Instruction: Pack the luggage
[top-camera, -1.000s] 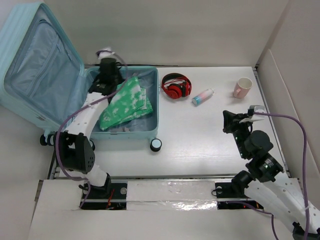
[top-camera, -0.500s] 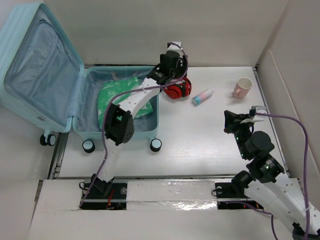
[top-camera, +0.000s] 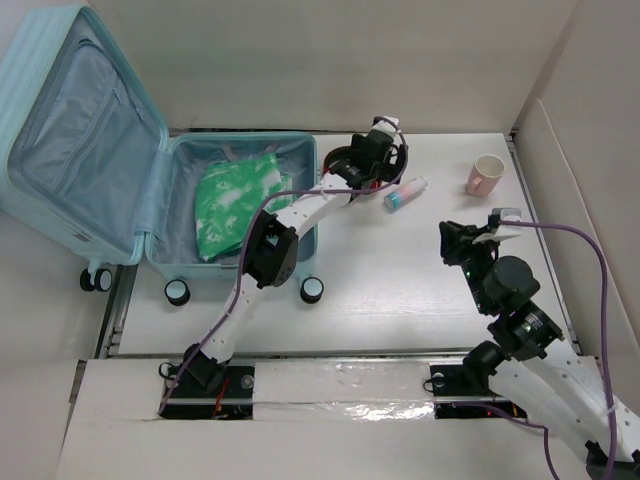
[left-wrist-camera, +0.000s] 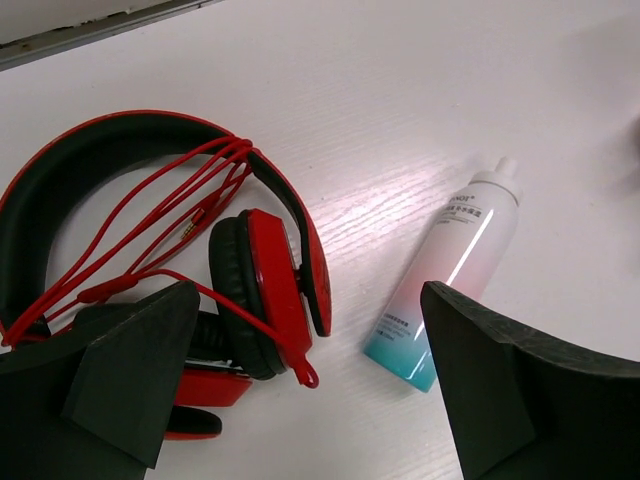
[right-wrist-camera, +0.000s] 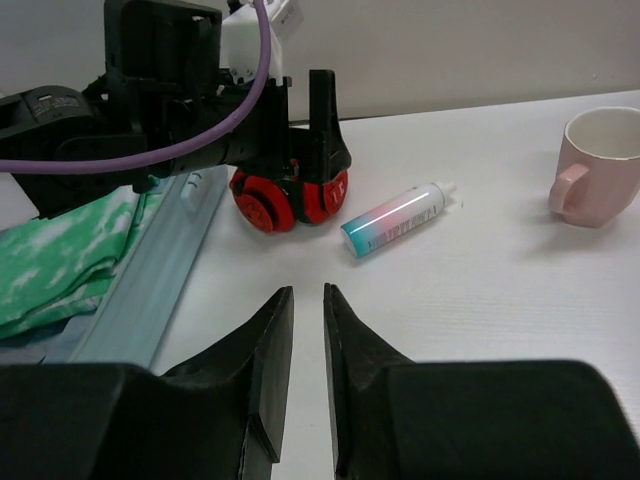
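The luggage lies open at the left, lid tilted back, with a green-and-white cloth in its base. Red headphones lie on the table just right of the luggage. My left gripper hovers over them, open wide, with an earcup and the red cable between its fingers and nothing gripped. A pink-to-teal spray bottle lies by its right finger. My right gripper stands high over bare table at the right, its jaws parted by a narrow gap and holding nothing.
A pink mug stands at the back right. The spray bottle lies between the headphones and the mug. The luggage's near wall and caster wheels face the table's front edge. A wall panel borders the right edge.
My left arm swung right, out of the luggage to above the headphones, and opened, leaving the green cloth in the luggage. My right gripper's jaws parted slightly.
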